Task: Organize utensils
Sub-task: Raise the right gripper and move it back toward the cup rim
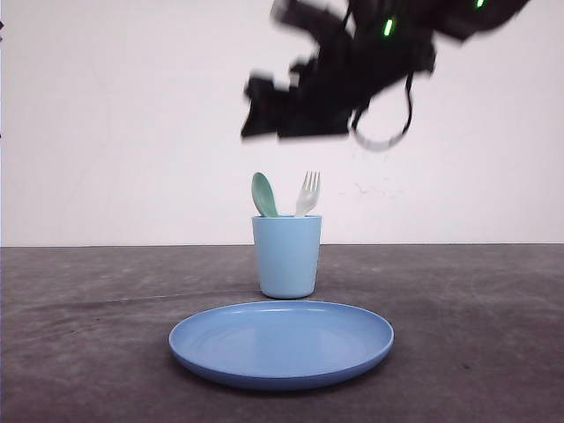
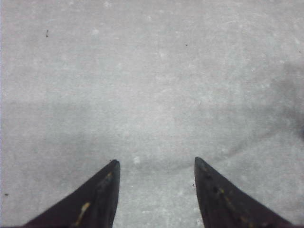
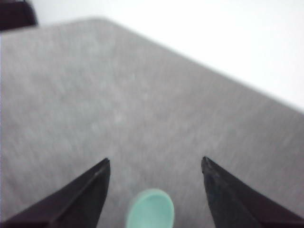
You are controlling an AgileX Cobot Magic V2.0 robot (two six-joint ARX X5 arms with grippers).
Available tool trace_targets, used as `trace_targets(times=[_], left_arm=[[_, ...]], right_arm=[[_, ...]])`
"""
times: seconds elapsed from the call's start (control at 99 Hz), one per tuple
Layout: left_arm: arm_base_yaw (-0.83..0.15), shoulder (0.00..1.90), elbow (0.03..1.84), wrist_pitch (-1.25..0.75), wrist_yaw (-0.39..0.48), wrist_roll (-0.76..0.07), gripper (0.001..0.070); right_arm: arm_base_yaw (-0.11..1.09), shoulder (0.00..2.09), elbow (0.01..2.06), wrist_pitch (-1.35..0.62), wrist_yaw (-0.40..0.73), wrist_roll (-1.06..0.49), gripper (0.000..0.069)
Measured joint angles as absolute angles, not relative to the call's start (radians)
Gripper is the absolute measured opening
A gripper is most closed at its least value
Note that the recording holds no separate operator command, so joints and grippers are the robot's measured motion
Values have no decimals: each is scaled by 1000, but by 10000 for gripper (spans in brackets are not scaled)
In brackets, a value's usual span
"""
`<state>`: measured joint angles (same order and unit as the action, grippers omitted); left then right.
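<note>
Two utensils, the mint-green spoon (image 1: pixel 263 195) and the white fork (image 1: pixel 307 193), stood upright in the light blue cup (image 1: pixel 286 256) behind the bare blue plate (image 1: pixel 281 344) on the counter (image 1: pixel 79 335). Sorting looked unfinished. The right end effector (image 3: pixel 156 165) hovered wide above the spoon; the left end effector (image 2: pixel 156 165) gaped empty.

mint-green spoon (image 1: pixel 263 195), white fork (image 1: pixel 308 193), light blue cup (image 1: pixel 286 256), blue plate (image 1: pixel 281 343).

No readable text

Nothing is showing any lettering, label, brand, number or sign that can be read, whether in the front view or in either of the two wrist views.
</note>
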<state>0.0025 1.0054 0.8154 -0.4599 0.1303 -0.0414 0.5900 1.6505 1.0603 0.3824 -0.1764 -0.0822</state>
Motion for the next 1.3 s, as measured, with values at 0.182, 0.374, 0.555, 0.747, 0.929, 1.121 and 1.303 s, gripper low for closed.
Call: trace_targets(times=[0.182, 0.374, 0.555, 0.747, 0.929, 1.121, 1.303], left_arm=[[2, 1005, 815, -459, 130, -41, 297], [2, 1005, 815, -460, 130, -41, 297], [2, 1005, 815, -459, 130, -41, 297], [2, 1005, 815, -459, 130, -41, 297], [2, 1005, 815, -459, 130, -41, 297], [2, 1005, 815, -459, 130, -41, 297], [2, 1006, 815, -459, 130, -41, 297]], right_arm=[[580, 1484, 1061, 208, -176, -82, 386], [532, 1329, 1061, -78, -179, -76, 386], [462, 1221, 1009, -219, -179, -47, 386], [451, 1195, 883, -205, -183, -9, 407], [451, 1207, 773, -122, -183, 23, 586], [453, 1241, 735, -57, -189, 49, 681], [476, 1353, 735, 46, -255, 52, 681]])
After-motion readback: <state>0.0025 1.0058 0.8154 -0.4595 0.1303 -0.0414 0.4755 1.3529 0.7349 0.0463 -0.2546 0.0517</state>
